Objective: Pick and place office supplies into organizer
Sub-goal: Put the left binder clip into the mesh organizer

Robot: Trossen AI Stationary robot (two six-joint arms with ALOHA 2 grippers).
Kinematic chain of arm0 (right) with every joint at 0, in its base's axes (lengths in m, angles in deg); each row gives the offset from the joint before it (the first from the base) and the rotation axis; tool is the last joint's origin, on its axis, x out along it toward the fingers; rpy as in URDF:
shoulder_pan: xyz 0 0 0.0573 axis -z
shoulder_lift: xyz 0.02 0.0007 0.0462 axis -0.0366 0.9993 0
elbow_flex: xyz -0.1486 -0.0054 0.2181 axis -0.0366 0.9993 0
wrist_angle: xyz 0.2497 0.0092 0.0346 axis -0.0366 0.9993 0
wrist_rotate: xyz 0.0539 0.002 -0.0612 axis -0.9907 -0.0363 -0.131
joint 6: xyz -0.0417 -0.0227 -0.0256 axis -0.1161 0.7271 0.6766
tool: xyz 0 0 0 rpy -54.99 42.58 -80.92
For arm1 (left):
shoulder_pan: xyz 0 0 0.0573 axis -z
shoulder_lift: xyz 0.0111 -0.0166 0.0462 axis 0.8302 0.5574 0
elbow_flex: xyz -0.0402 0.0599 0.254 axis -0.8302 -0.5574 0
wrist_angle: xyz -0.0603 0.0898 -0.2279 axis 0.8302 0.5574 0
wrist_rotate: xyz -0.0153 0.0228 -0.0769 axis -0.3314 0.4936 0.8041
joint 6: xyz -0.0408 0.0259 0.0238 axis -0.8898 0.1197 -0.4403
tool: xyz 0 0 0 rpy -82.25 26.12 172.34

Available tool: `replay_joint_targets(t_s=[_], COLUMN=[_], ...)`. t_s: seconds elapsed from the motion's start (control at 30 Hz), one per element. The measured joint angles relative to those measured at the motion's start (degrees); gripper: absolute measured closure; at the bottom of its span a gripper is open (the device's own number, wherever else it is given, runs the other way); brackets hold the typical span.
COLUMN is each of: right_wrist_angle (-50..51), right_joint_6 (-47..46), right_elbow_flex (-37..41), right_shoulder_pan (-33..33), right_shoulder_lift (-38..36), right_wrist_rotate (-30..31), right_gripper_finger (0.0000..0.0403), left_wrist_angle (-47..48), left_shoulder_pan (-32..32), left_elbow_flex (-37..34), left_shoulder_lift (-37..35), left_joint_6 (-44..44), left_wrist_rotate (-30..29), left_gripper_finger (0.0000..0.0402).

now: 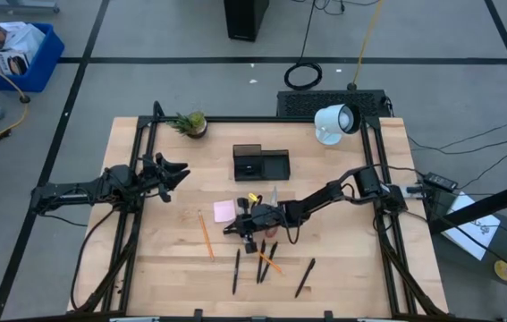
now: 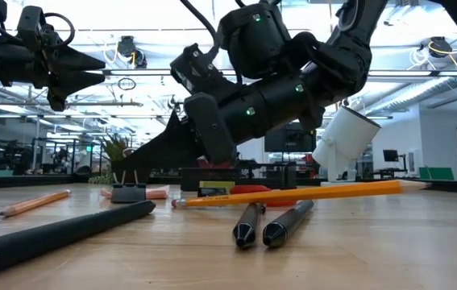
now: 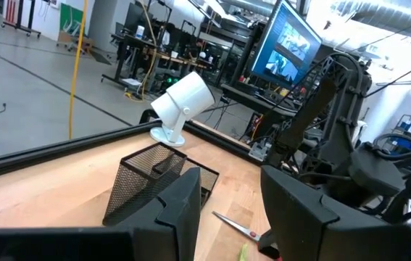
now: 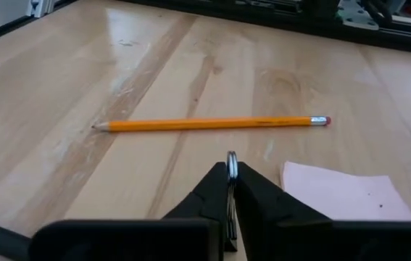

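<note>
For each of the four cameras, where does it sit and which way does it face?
High: overhead, straight down; both arms, organizer.
Low: table height, level across pens; right end effector.
Left wrist: on the raised left arm, past its open fingers toward organizer, white lamp.
Right wrist: low over table, toward pencil.
Shared: high and left wrist show the organizer.

Table (image 1: 342, 268): light wood planks, black frame rails at its edges.
Floor (image 1: 146, 36): grey, crossed by dark tape lines around the table.
Blue bin (image 1: 19, 55): on the floor, well beyond the table's far left corner.
Black box (image 1: 246, 18): on the floor past the table's far edge.
Cable coil (image 1: 304, 75): between box and table.
Monitor (image 3: 288, 47): lit, beyond the table.
Ceiling (image 2: 421, 48): pipes, bright lights.
</note>
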State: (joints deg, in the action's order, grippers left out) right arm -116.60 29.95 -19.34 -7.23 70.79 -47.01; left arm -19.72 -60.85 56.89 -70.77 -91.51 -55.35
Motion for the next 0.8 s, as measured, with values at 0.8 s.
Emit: replay_joint_targets(t_s=[0.8], right_wrist_angle=[15.5], right_joint_6=[8.4], right_elbow_flex=[4.3], right_shoulder_pan=[5.0], right_shoulder_lift=[-18.1], right_wrist_rotate=[15.4], right_gripper_finger=[0.0395], left_wrist_angle=[0.5], left_shoulder_pan=[0.0], left_elbow_flex=[0.0], left_shoulder_lift=[0.0], left_joint_6=[-1.4], left_wrist_rotate=[0.0], left_gripper_finger=[0.0254])
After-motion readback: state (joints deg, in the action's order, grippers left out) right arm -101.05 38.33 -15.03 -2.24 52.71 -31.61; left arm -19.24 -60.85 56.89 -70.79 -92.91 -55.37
